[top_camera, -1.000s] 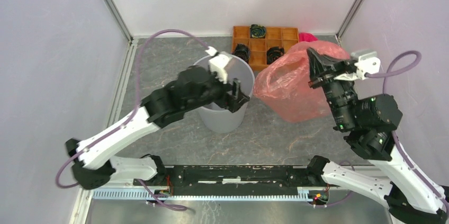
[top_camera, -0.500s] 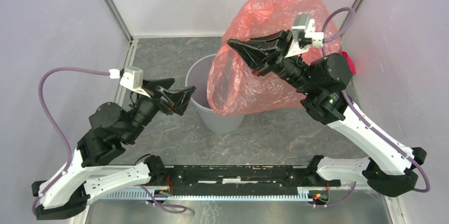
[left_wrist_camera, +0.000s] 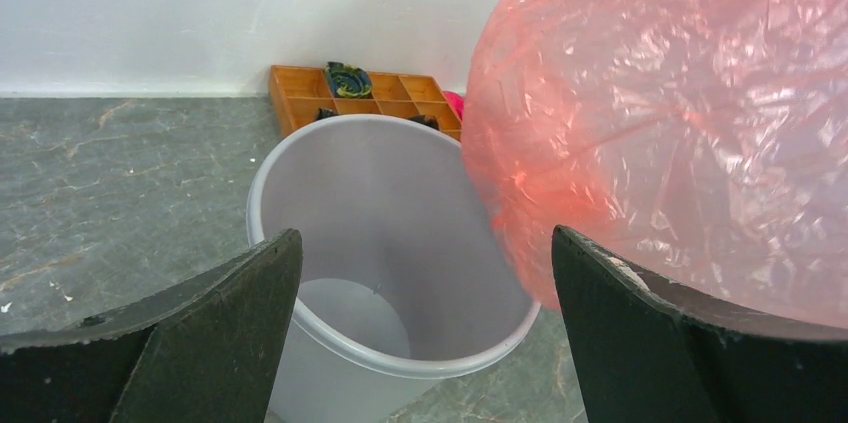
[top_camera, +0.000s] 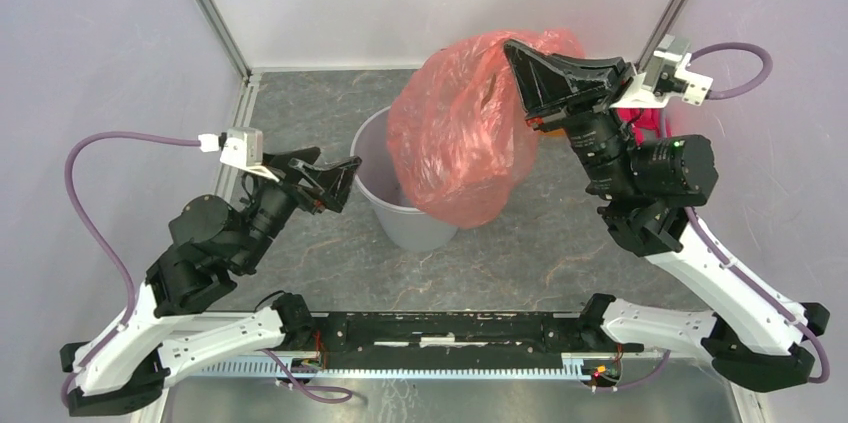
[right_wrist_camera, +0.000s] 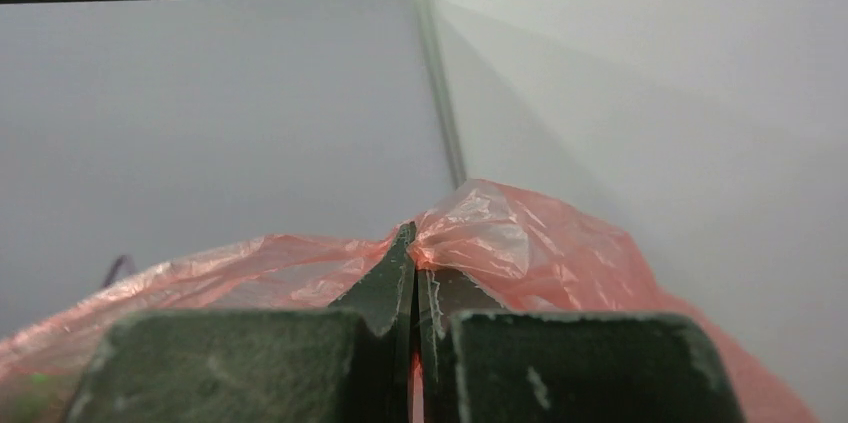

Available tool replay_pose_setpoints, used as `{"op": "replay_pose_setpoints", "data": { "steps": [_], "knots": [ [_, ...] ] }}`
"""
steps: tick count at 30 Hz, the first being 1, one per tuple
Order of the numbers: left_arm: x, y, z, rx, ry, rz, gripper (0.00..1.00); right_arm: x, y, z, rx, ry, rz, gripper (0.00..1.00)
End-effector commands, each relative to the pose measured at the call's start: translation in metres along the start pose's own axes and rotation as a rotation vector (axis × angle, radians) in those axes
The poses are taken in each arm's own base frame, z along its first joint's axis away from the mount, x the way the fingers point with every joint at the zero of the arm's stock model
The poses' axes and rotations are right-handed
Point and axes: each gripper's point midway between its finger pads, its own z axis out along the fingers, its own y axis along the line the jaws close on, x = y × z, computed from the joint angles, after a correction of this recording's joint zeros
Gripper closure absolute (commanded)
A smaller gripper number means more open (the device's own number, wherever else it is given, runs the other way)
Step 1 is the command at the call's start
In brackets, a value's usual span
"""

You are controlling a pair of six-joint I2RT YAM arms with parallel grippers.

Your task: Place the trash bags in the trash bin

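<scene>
Right gripper [top_camera: 520, 58]: pinching top of trash bag [top_camera: 455, 143]
Hang: over trash bin [top_camera: 400, 228], right rim
Left gripper [top_camera: 338, 165]: spread, empty

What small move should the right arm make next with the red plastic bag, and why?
Probably shift the right claw slightly left, so the thin translucent red-orange plastic bag centres over the light-grey round plastic bin. The shut claw pinches the bag's top; the bag hangs over the bin's right rim.
</scene>
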Motion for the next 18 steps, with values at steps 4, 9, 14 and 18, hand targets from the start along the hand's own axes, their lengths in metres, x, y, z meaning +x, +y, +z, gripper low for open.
{"op": "replay_pose_setpoints", "data": {
  "steps": [4,9,14,18],
  "knots": [
    [0.006,-0.008,0.014,-0.011,0.028,-0.018,0.01,0.06,-0.072,-0.016,0.297,0.146,-0.246,1.0],
    [0.02,-0.022,0.025,0.027,0.099,0.017,0.08,0.089,-0.077,-0.012,0.276,0.211,-0.292,0.99],
    [0.05,-0.042,0.052,0.046,0.214,0.045,0.2,0.1,-0.071,0.0,0.222,0.24,-0.299,1.0],
    [0.075,-0.037,0.08,-0.061,0.266,0.061,0.33,0.094,-0.062,0.011,0.188,0.217,-0.276,1.0]
  ]
}}
